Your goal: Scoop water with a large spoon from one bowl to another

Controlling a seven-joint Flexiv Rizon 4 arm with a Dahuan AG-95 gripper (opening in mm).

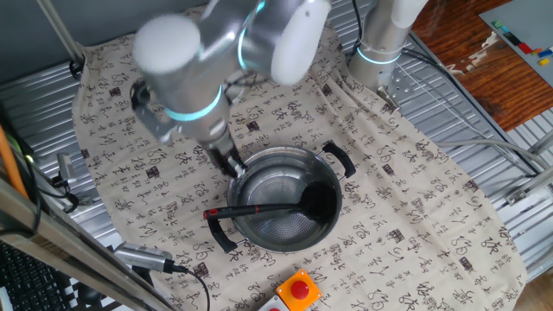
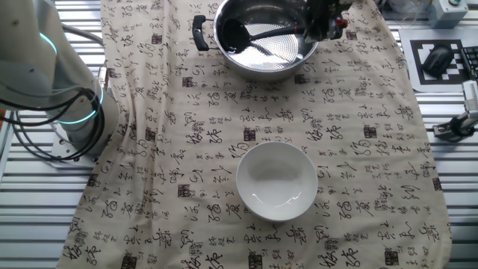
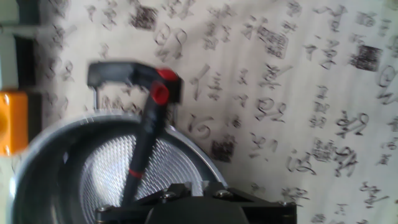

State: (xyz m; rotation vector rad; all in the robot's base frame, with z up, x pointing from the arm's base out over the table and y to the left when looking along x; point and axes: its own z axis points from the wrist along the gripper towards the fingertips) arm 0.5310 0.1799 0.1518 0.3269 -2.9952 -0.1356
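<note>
The blurred arm elbow (image 1: 233, 43) fills the foreground of one fixed view; below it the gripper (image 1: 226, 162) hangs over the left rim of the steel pot (image 1: 285, 212), where the ladle (image 1: 289, 206) rests, scoop down.

In the other fixed view the white bowl (image 2: 276, 181) sits well apart from the gripper.

Hand view: the ladle's red-tipped handle lies ahead; I cannot tell how wide the jaws stand.
</note>
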